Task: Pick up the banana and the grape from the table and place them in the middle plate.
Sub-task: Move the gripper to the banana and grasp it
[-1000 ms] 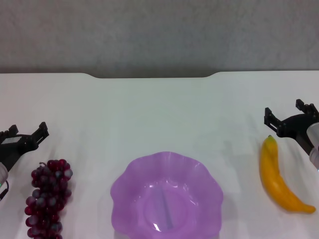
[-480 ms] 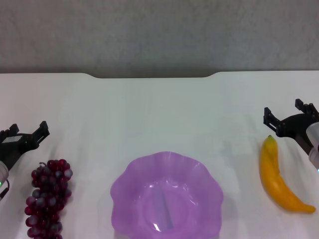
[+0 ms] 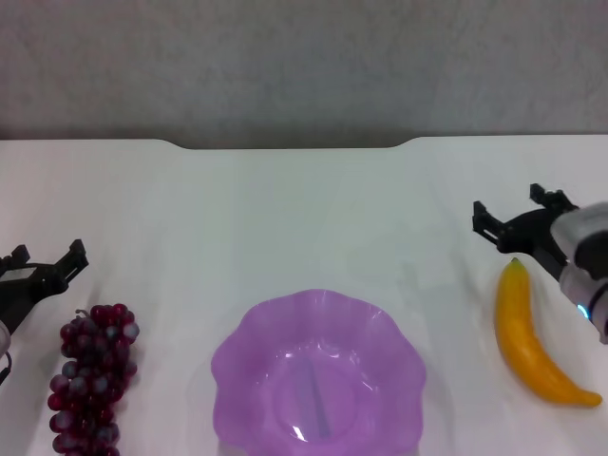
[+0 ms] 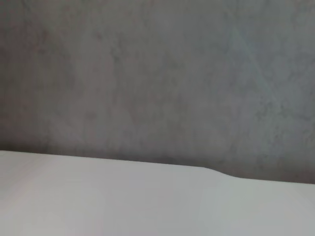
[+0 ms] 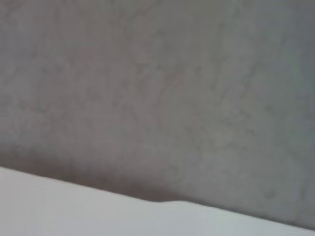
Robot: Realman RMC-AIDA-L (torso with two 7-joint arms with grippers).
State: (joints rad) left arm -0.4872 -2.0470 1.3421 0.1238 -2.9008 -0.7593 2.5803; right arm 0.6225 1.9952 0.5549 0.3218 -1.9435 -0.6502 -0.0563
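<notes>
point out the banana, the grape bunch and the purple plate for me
banana [image 3: 525, 337]: head view, middle of its yellow body.
grape bunch [image 3: 90, 380]: head view, centre of the dark red cluster.
purple plate [image 3: 249, 337]: head view, left part of its wavy rim.

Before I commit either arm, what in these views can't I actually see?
- Grape: head view, lower end cut by the bottom edge.
- Middle plate: near rim cut there too.
- Left gripper, right gripper: arms run off the side edges.
- Both wrist views: only wall and table; no fruit.
</notes>
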